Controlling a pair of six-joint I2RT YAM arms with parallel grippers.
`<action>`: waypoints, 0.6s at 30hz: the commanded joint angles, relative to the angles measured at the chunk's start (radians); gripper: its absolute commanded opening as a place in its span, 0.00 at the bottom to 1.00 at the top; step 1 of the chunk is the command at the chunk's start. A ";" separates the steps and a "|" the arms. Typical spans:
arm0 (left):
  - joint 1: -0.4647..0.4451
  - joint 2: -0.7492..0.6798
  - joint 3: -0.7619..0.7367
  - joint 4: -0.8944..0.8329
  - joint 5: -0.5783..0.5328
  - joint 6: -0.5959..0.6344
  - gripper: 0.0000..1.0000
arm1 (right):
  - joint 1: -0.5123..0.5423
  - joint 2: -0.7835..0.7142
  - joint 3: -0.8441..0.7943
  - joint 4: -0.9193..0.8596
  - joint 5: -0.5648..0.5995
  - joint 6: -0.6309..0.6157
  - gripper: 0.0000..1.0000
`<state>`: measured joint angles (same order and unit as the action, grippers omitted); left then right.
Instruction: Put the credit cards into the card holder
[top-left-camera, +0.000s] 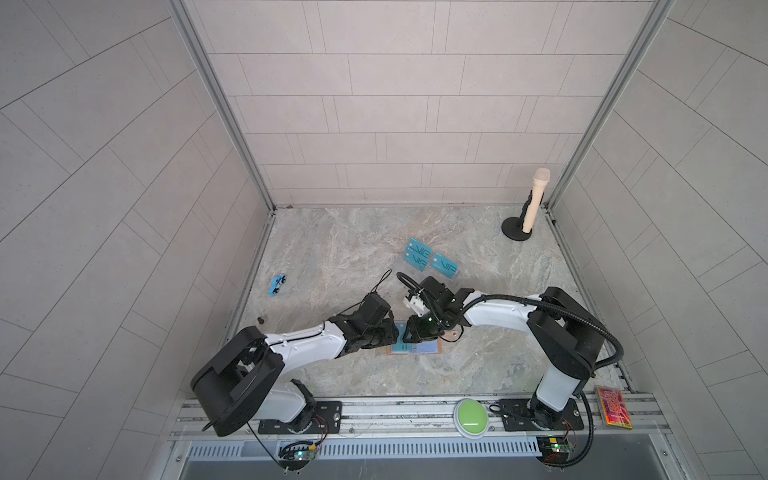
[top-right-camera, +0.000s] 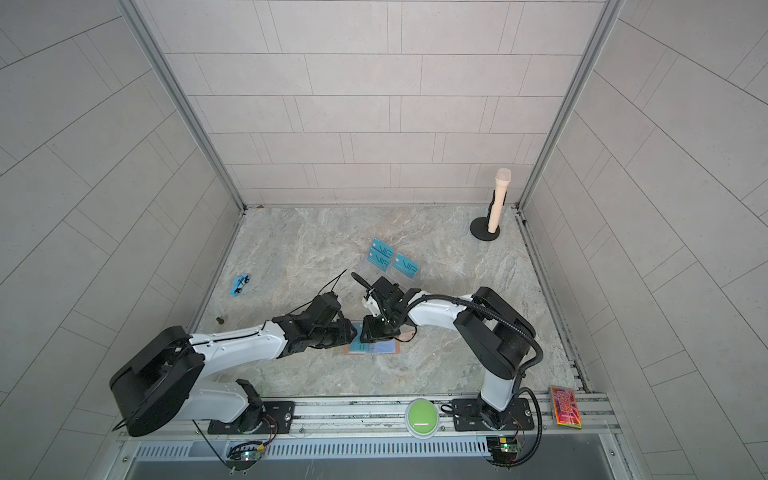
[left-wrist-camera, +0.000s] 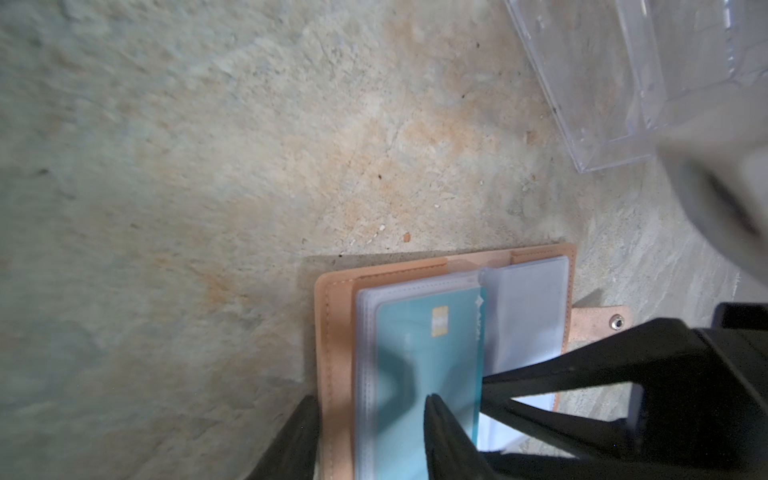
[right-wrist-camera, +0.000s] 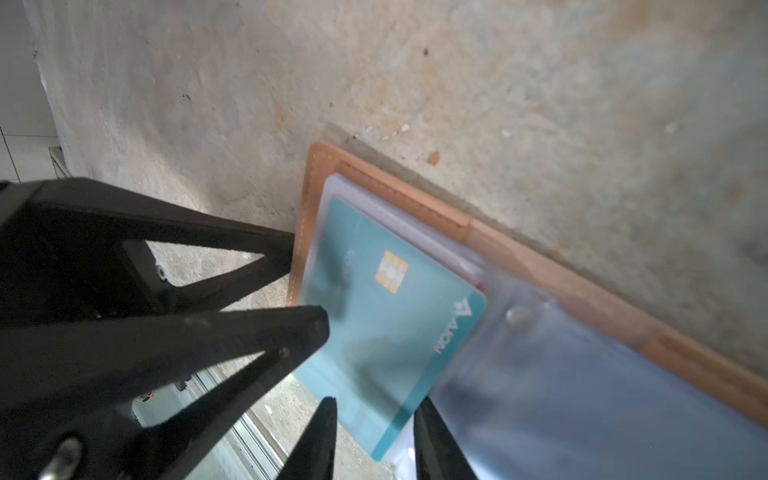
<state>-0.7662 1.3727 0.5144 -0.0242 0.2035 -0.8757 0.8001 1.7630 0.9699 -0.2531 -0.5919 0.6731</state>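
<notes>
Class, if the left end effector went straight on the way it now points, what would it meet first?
Probably the teal credit card in the open card holder: the left end effector points down at it, one finger over the card, one beside the holder's edge. Depth is unclear.

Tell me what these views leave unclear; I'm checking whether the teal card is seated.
- Teal card: even with both wrist views, whether it is slid into the card holder or lies on top cannot be told.
- Card holder: in both top views the left gripper and right gripper cover most of it.
- Brown speck on the table, in both top views: too small to identify.
</notes>
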 joint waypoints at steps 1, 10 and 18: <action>-0.002 0.014 -0.015 0.045 0.023 -0.002 0.45 | 0.017 0.017 0.032 -0.027 0.020 -0.013 0.34; -0.002 0.011 -0.036 0.064 0.025 -0.023 0.44 | 0.031 0.025 0.062 -0.025 0.026 -0.013 0.34; -0.002 0.002 -0.012 -0.026 -0.034 -0.018 0.44 | 0.033 -0.028 0.022 -0.047 0.099 -0.016 0.34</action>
<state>-0.7647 1.3727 0.4950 0.0235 0.1909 -0.8978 0.8211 1.7737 1.0050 -0.3073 -0.5430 0.6678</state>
